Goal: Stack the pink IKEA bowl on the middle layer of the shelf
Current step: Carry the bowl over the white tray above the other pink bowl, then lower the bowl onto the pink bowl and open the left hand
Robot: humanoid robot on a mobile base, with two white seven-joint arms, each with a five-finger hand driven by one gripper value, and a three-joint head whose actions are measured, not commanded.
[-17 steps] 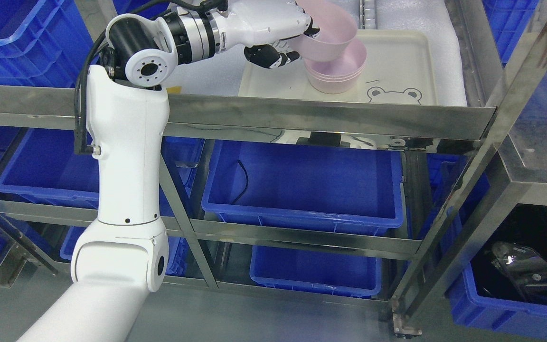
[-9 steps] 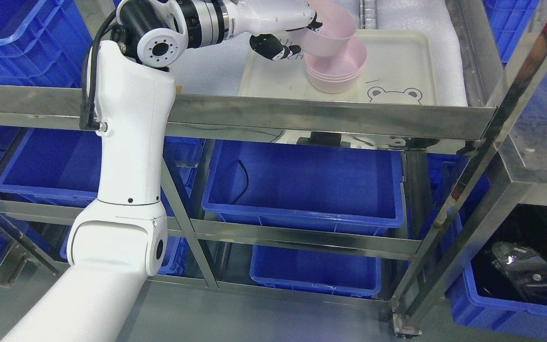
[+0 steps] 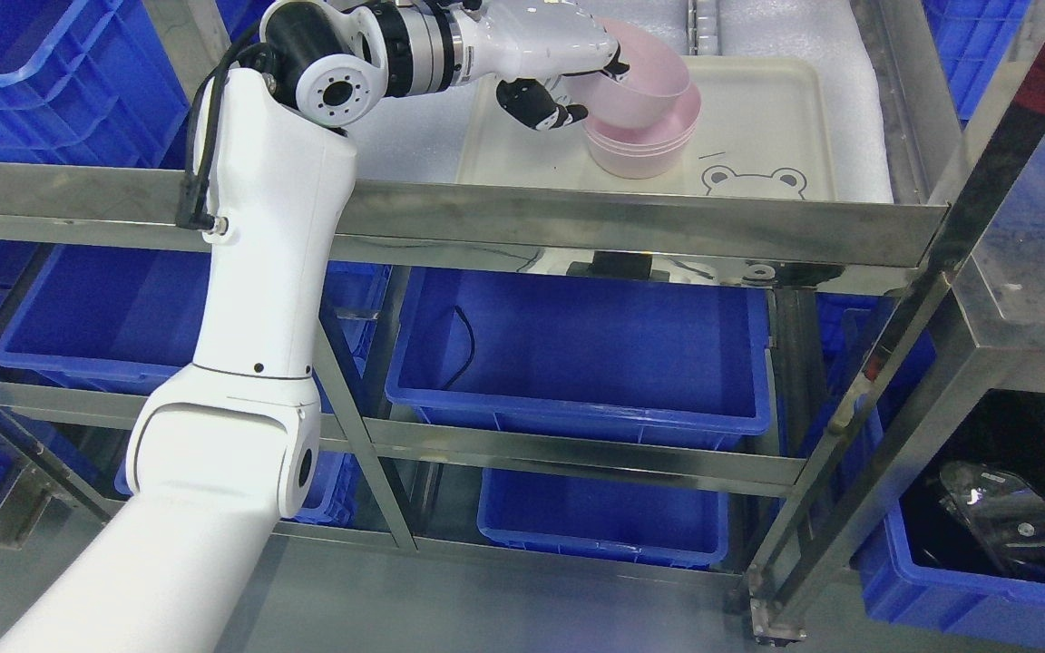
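Your left hand (image 3: 568,77) grips the pink bowl (image 3: 640,77) at 12 o'clock

You see black fingers pinching the smooth round rim, the bowl tilted and touching the stack of pink bowls (image 3: 645,145) on the cream tray (image 3: 758,127) with its bear outline; foam sheet lines the steel shelf (image 3: 577,218), blue plastic bins (image 3: 577,354) at 6 o'clock

- the cream tray (image 3: 758,118) lies bare right of the stack of pink bowls (image 3: 645,145), and in front toward the bear print.
- the shelf's steel front rail (image 3: 631,222) bars a low approach.
- the slanted steel post (image 3: 967,181) closes the right side.
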